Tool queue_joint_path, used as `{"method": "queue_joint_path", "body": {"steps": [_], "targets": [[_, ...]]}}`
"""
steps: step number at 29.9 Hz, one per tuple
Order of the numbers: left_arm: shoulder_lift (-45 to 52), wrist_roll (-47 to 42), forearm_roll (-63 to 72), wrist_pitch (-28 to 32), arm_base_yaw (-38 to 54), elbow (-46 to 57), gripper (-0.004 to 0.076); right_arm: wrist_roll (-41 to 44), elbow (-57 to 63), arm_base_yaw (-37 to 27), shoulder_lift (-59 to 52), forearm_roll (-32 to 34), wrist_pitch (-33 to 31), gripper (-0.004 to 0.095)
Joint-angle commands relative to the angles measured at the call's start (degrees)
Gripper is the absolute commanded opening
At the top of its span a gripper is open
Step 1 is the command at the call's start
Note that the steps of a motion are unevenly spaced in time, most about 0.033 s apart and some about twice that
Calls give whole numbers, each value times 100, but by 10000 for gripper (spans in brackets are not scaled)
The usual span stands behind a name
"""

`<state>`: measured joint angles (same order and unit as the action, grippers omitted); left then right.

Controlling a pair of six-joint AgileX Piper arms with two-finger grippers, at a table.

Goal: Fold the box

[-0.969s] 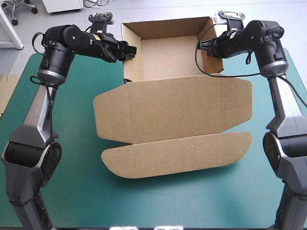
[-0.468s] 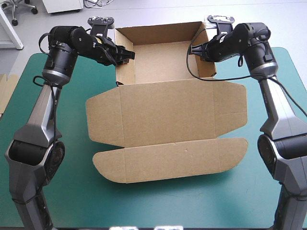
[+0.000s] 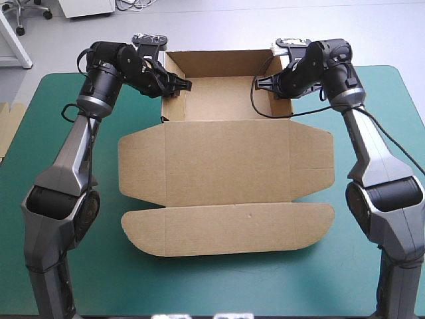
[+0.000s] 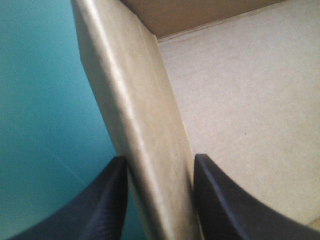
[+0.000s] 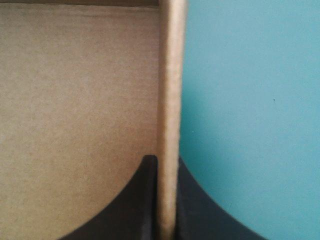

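My left claw (image 4: 159, 165) is closing on the left wall of the box (image 3: 226, 93), my right claw (image 5: 168, 162) pinches the right wall. It is held up over the bench's (image 3: 212, 279) far side, lid (image 3: 226, 166) flat. It looks light and stiff, so walls are good to hold.

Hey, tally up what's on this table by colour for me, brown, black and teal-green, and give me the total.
Brown: 2, the box and a board edge at the table's left edge.
Black: 2, the left gripper and the right gripper, the right one shut on a box wall, the left one still closing on the other.
Teal-green: 1, the table cover.
Total: 5.
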<state>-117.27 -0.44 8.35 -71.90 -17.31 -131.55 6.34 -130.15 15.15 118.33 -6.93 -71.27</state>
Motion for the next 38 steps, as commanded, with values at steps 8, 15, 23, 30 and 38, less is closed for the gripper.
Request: {"method": "queue_joint_path", "body": {"steps": [8, 15, 23, 30, 38], "targets": [[-25, -47, -139, -252, -48, 201, 275, -95, -170, 38, -110, 88, 0, 4], [-221, -58, -233, -252, -48, 251, 167, 87, -181, 38, 170, 285, 14, 4], [-471, -58, -556, -252, -48, 256, 74, 142, -181, 38, 345, 230, 119, 4], [-660, -60, -1254, -241, -48, 256, -10, 77, -193, 38, 550, 230, 80, 3], [-1043, -136, -1253, -241, -48, 256, -10, -35, -193, 38, 661, 380, -6, 4]]}}
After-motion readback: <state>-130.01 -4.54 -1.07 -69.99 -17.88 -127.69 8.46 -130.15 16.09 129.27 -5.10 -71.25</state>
